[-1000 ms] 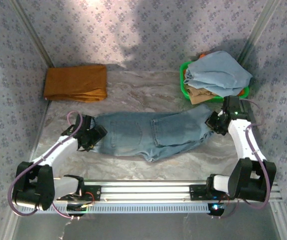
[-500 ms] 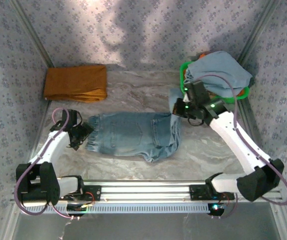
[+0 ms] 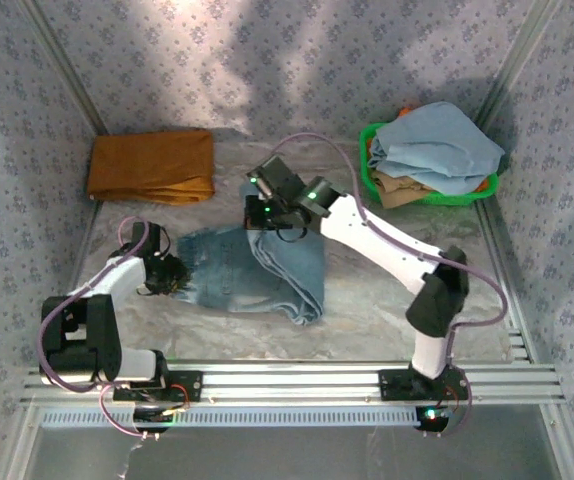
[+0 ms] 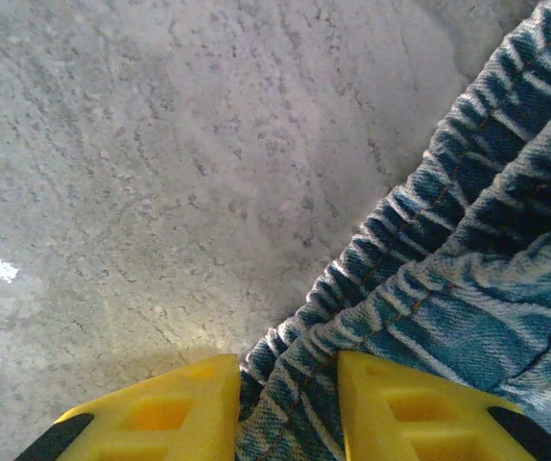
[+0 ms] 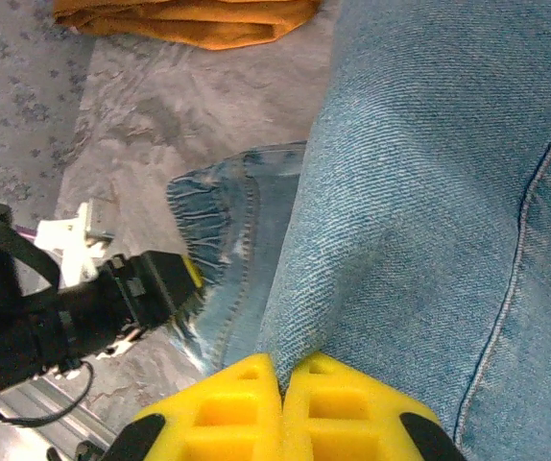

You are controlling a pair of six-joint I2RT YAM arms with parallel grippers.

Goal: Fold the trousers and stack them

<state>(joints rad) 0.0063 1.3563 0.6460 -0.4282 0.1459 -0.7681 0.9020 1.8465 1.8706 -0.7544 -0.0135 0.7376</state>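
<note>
- Left gripper (image 4: pixel 288 373): the fingers are cut off by the frame's bottom edge and closed on the bunched waistband of the trousers (image 3: pixel 267 278); earlier they stood wide.
- The trousers lie on the table (image 3: pixel 367 310), legs doubled leftward over the seat; earlier they were spread rightward.
- Right gripper (image 5: pixel 282 370): it pinches the leg fold, and the hems are hidden.

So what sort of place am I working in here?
Probably a lab test cell for folding laundry, not a home: patterned cloth walls, an aluminium mounting rail, a green basket of clothes, the trousers on the table.
</note>
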